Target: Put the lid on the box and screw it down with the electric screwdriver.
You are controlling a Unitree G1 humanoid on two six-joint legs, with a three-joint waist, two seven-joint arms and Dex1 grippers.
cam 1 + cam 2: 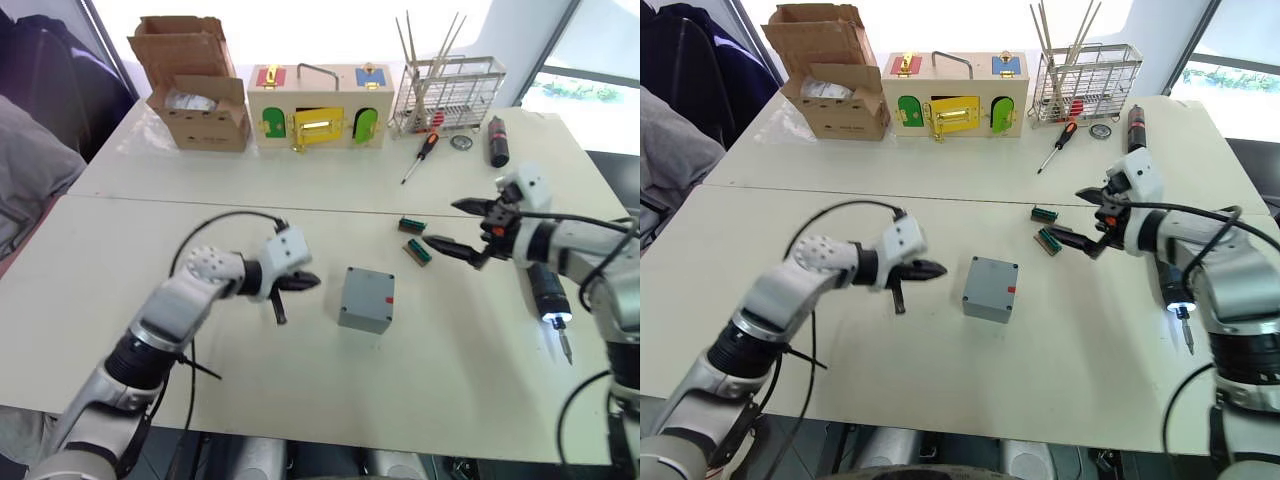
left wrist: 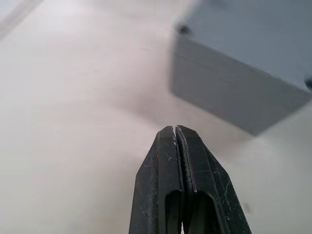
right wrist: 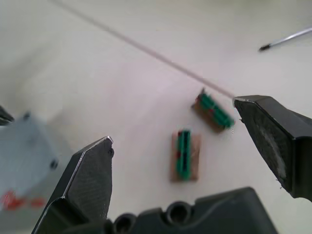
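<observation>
The grey box (image 1: 362, 314) with a red mark on its side stands mid-table, and the lid (image 1: 371, 284) lies flat on top of it. My left gripper (image 1: 312, 281) is shut and empty, its tip pointing at the box from a short gap to the left; the left wrist view shows the box (image 2: 243, 87) just ahead. My right gripper (image 1: 440, 222) hangs open and empty to the right of the box, over two small green-and-brown parts (image 1: 418, 252). The electric screwdriver (image 1: 546, 288) lies on the table under my right forearm, its tip lit.
Along the far edge stand a cardboard carton (image 1: 195, 90), a wooden box with coloured doors (image 1: 320, 108) and a wire rack (image 1: 445, 95). A red-and-black hand screwdriver (image 1: 422, 155) and a short black cylinder (image 1: 497, 140) lie near the rack.
</observation>
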